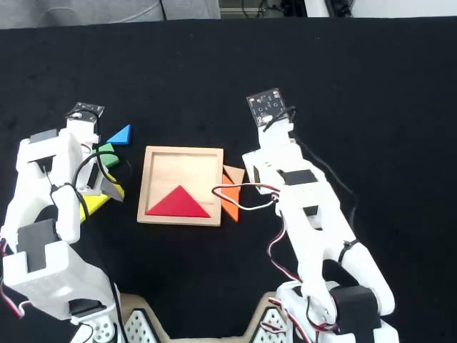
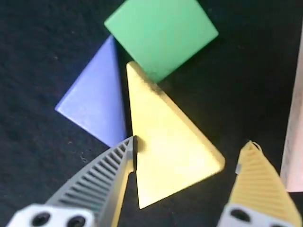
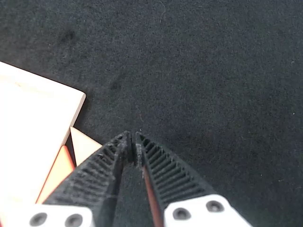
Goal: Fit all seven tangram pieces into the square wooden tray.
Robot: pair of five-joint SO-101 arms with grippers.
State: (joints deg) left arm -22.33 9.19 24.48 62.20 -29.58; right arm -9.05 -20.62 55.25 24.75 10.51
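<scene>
The square wooden tray (image 1: pixel 178 161) lies mid-table with a red triangle (image 1: pixel 178 202) inside it. My left gripper (image 2: pixel 189 144) is open low over a yellow triangle (image 2: pixel 165 142); one fingertip (image 2: pixel 128 146) touches its edge, the other stands apart from its corner. A blue triangle (image 2: pixel 97 99) and a green square (image 2: pixel 161 33) lie against the yellow one. My right gripper (image 3: pixel 131 139) is shut with nothing in it, just off the tray's corner (image 3: pixel 52 109), beside a tan triangle (image 3: pixel 85 144) and an orange piece (image 3: pixel 54 172).
The blue triangle (image 1: pixel 120 135), green square (image 1: pixel 107 151) and yellow triangle (image 1: pixel 96 204) cluster left of the tray, partly under the left arm (image 1: pixel 64 164). The tan piece (image 1: pixel 233 175) and orange piece (image 1: pixel 230 205) hug the tray's right side. Black cloth covers the table.
</scene>
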